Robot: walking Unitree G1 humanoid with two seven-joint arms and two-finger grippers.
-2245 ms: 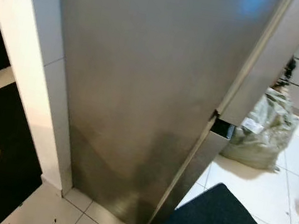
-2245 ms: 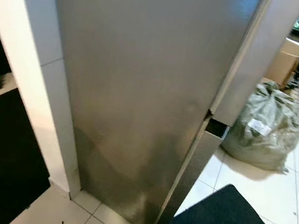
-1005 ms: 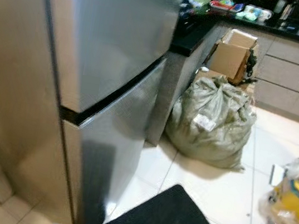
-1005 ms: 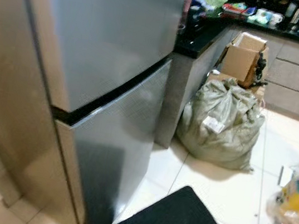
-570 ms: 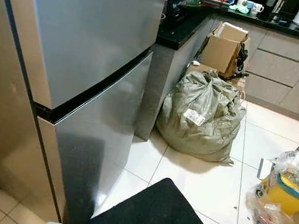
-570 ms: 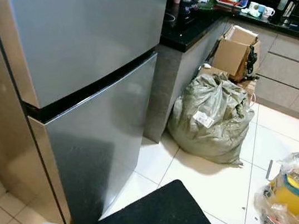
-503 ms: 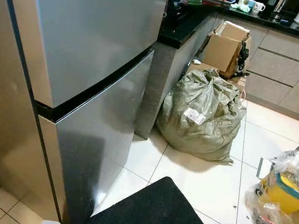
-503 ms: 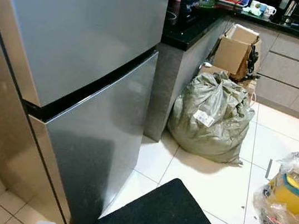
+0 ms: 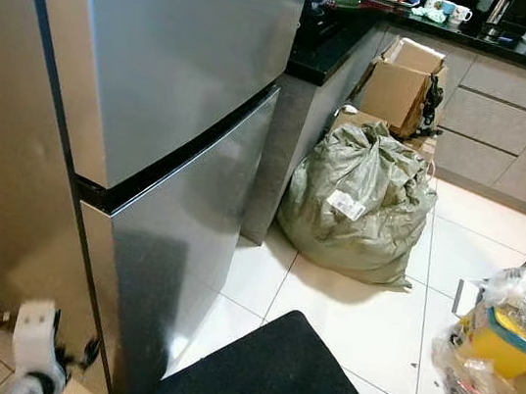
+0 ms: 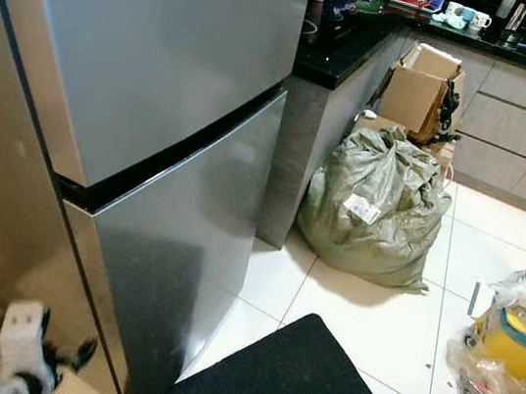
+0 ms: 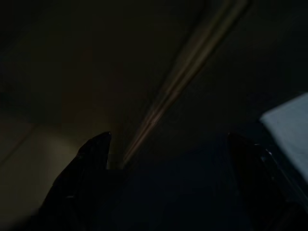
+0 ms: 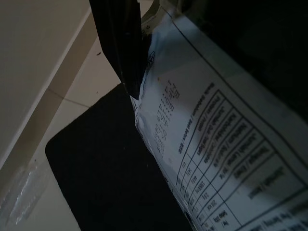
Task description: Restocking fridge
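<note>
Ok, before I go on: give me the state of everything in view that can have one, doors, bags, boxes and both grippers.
Fridge upper door: closed.
Fridge lower door: closed.
Green sack: tied shut, sitting on the floor.
Cardboard box: flaps open.
Left gripper: open, near the fridge's lower corner.
Right gripper: shut on a printed packet.

One steel fridge with two closed doors, upper and lower, stands on the tiled floor; one black mat lies before it. Beside the fridge: one grey-green sack, one open cardboard box and one clear bag holding a yellow tub. On the dark table at least two white mugs can be counted, the remaining items being too small to number; one printed packet is seen at the right gripper.
</note>
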